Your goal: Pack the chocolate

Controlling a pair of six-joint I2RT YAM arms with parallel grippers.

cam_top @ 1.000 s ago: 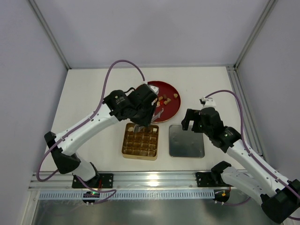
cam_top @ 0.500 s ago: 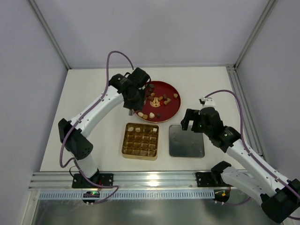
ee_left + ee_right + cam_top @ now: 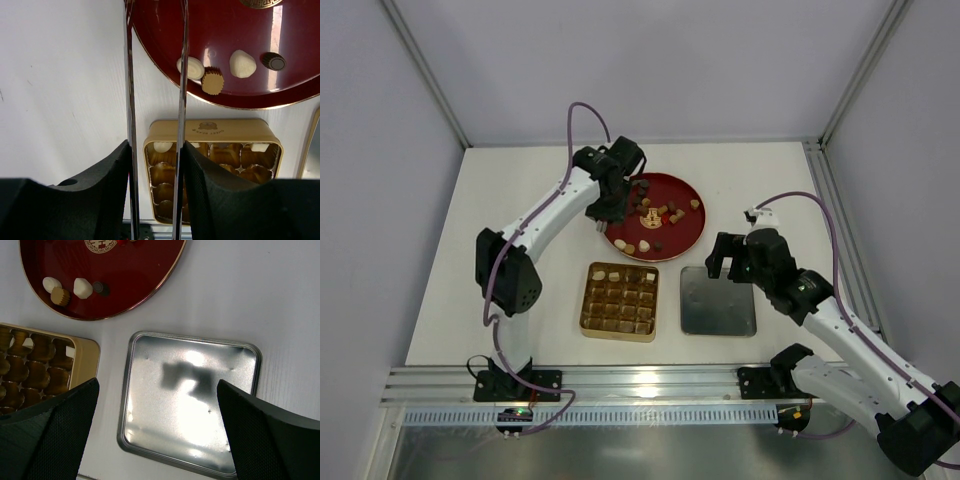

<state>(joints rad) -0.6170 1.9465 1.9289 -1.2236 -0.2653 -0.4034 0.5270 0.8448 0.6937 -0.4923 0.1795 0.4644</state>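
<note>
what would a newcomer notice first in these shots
First the round red plate at back centre, scattered with small brown, tan and cream chocolate pieces. In front of it lies a gold square gridded box, mostly empty with a few pieces in its far row, and a flat silver square lid to its right.

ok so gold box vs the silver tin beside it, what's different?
The gold box is gridded into cells, holding a few cream chocolate pieces in its row nearest the red plate; the silver tin is one undivided, bare, mirror-like pan. Both are rounded squares of similar size, lying flat.
</note>
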